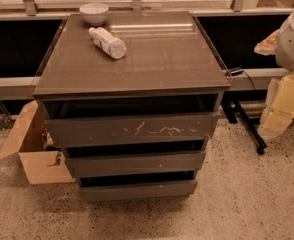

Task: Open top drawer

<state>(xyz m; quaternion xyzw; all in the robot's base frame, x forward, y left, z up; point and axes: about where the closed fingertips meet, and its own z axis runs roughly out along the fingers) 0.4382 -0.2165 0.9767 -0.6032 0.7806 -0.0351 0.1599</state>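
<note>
At right edge: end effector [282, 106] | top drawer [132, 129] well left

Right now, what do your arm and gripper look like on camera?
Only the picture's right edge shows them. The arm is a smooth, rounded white shell. Below it, the gripper, off to the right of the cabinet, is made of pale cream-yellow blocky pieces with flat faces. No cables, labels or markings show on either. The rest is cut off.
</note>
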